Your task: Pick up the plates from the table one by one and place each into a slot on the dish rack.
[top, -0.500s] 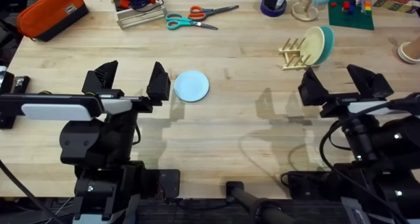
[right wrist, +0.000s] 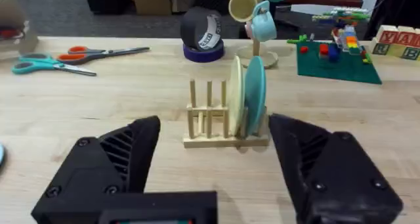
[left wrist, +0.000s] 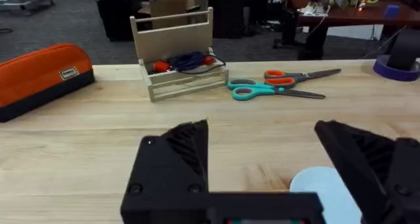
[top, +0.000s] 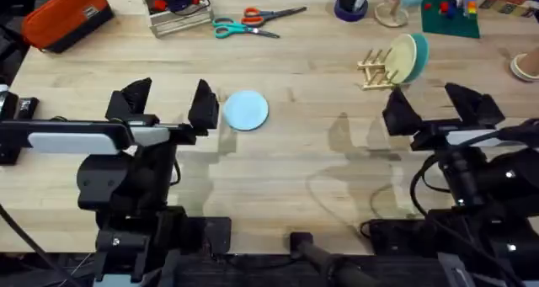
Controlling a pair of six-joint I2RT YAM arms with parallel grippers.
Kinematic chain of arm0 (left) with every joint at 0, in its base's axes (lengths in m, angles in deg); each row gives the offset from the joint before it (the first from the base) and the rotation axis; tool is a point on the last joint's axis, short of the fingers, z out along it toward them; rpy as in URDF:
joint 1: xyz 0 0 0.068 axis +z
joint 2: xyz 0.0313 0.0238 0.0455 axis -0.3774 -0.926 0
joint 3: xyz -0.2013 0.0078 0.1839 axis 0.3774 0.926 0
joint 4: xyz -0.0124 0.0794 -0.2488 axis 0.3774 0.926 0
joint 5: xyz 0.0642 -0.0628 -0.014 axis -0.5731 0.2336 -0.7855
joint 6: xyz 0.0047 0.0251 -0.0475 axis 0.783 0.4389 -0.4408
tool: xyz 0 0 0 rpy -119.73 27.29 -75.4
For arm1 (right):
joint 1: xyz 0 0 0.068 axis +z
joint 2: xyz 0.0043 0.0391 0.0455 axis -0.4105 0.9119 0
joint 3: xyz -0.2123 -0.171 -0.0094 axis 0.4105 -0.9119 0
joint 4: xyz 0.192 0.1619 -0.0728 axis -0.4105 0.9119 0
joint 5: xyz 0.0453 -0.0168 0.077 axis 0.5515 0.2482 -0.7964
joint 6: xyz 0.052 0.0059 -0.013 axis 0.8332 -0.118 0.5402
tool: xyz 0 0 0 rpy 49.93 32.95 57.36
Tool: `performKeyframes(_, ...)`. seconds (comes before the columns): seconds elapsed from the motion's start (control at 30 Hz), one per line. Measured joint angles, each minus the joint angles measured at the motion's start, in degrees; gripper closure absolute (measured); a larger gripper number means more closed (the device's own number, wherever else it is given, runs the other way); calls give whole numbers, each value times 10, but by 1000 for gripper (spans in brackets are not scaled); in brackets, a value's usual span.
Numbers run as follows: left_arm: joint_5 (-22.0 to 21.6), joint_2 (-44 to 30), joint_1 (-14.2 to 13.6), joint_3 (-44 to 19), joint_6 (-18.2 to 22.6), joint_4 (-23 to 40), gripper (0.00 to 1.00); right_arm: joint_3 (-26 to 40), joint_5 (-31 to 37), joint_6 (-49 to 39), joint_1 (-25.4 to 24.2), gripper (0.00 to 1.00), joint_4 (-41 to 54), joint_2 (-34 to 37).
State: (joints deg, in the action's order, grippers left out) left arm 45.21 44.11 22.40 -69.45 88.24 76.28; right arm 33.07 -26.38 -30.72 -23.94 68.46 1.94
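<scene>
Left hand (top: 168,104) wide open, empty, partly hiding light blue plate (top: 246,110).

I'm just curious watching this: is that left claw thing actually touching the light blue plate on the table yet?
No. In the overhead view the open left end effector has one finger's edge right by the light blue plate, but the fingers are still well above it.

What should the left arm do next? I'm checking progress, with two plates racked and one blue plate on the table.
Probably shift the left gripper sideways over the light blue plate and lower it. Its fingers are open, and the plate lies flat just outside one finger, not between them. The dish rack has free slots beside the cream and teal plates.
</scene>
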Motion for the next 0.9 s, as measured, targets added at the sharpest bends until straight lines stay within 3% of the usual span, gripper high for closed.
performKeyframes(0.27, 0, 0, 0, -1, 2, -9, 8, 0, -2, -11, 0, 7, -7, 0)
performKeyframes(0.4, 0, 0, 0, -28, 2, 48, 8, 22, -2, -30, 0, 7, 26, 0)
performKeyframes(0.67, 0, -2, 0, -219, 2, 238, 7, 177, -2, -43, 0, 7, 183, 2)
performKeyframes(0.9, 0, -85, 0, -406, -7, 331, 8, 348, -2, -45, 0, 9, 289, 76)
